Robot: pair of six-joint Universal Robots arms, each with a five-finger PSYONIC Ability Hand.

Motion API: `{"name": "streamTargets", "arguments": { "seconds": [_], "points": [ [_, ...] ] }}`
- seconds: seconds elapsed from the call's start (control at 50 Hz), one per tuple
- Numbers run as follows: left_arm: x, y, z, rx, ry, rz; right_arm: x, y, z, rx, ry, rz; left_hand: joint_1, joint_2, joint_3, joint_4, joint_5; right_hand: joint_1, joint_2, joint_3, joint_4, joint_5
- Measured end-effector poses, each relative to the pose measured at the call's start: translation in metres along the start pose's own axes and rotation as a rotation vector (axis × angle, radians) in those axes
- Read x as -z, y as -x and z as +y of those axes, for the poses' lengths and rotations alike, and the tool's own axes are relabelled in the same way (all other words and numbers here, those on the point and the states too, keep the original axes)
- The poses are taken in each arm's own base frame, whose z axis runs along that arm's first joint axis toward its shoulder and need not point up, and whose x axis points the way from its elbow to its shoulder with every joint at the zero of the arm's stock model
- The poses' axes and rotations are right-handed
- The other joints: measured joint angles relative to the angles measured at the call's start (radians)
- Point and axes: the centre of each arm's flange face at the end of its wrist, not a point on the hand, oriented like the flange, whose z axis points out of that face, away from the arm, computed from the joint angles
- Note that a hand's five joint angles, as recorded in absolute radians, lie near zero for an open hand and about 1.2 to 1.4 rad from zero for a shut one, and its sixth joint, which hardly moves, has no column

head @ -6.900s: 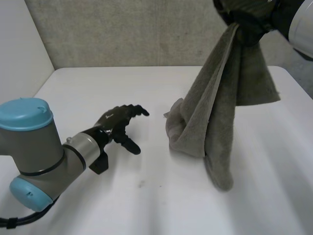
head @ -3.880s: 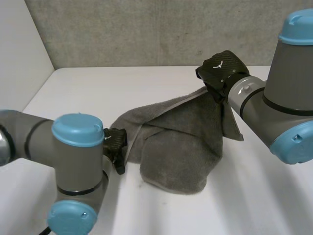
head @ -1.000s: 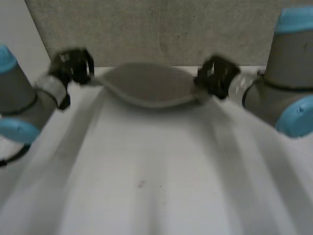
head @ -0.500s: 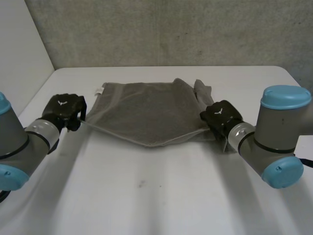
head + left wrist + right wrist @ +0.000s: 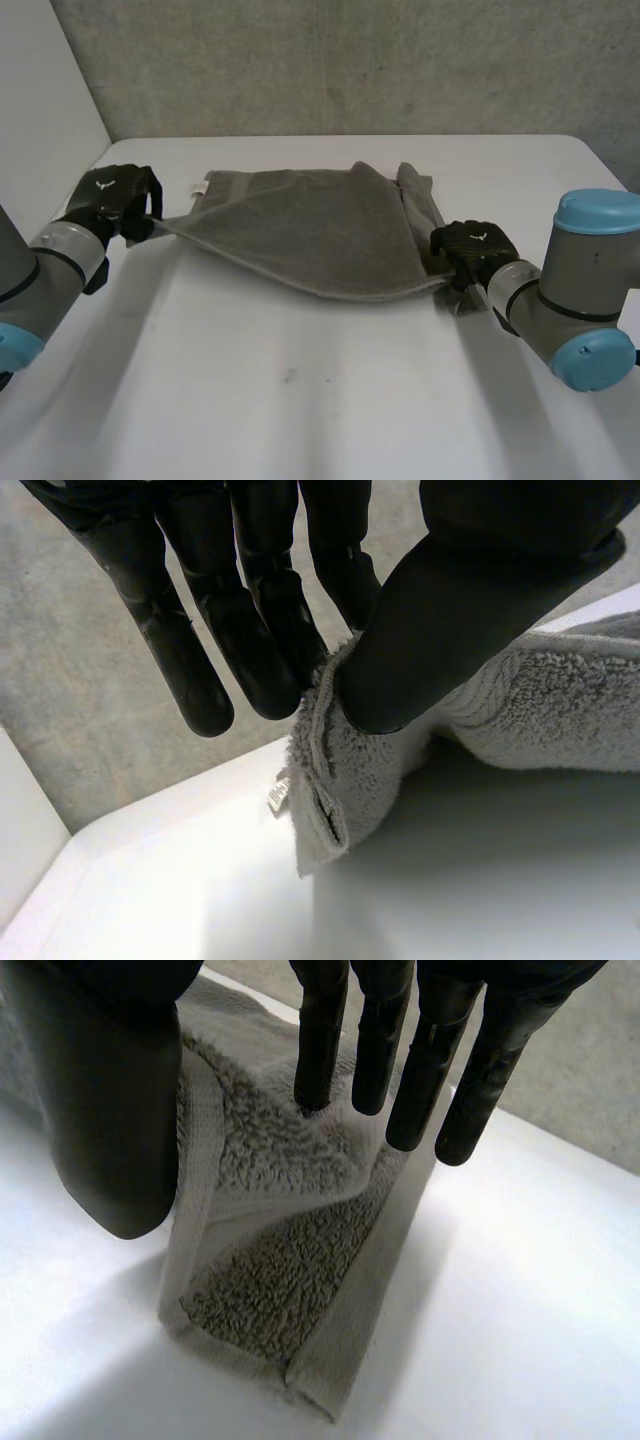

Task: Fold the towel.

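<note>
Nearest lies bare white bench [image 5: 300, 400]. Beyond it the left hand [image 5: 115, 200] pinches one near corner of the grey towel [image 5: 310, 235] between thumb and fingers; the right hand [image 5: 470, 245] pinches the other likewise, the edge sagging between them. Further back the towel rests on the bench, bunched by the right hand. Soft, light terry that will likely droop and crease, so corners give the surest hold

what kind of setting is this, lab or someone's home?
Likely a lab bench: a white table, a plain grey wall behind, and a towel stretched between the left hand and right hand.
</note>
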Motion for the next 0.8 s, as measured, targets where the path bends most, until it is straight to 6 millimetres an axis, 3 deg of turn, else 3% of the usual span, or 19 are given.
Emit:
{"name": "streamTargets", "arguments": {
  "seconds": [0.24,0.6,0.74,0.8],
  "points": [
    [-0.002,0.021,-0.011,0.017,-0.026,-0.056,-0.003,-0.011,0.011,-0.163,0.030,0.024,0.000,0.000,0.000,0.000,0.000,-0.041,-0.041,-0.041,-0.042,-0.039],
    [0.001,0.025,-0.023,0.083,-0.059,-0.060,-0.012,-0.005,0.025,-0.285,0.057,0.022,0.000,0.000,0.000,0.000,0.000,-0.104,-0.115,-0.119,-0.121,-0.122],
    [0.001,0.030,-0.024,0.083,-0.062,-0.074,-0.014,-0.009,0.028,-0.281,0.059,0.074,0.000,0.000,0.000,0.000,0.000,-0.034,-0.061,-0.050,-0.037,0.010],
    [0.001,0.033,-0.023,0.083,-0.061,-0.080,-0.015,-0.012,0.027,-0.278,0.051,0.099,0.000,0.000,0.000,0.000,0.000,0.112,0.097,0.103,0.101,0.145]
  ]
}}
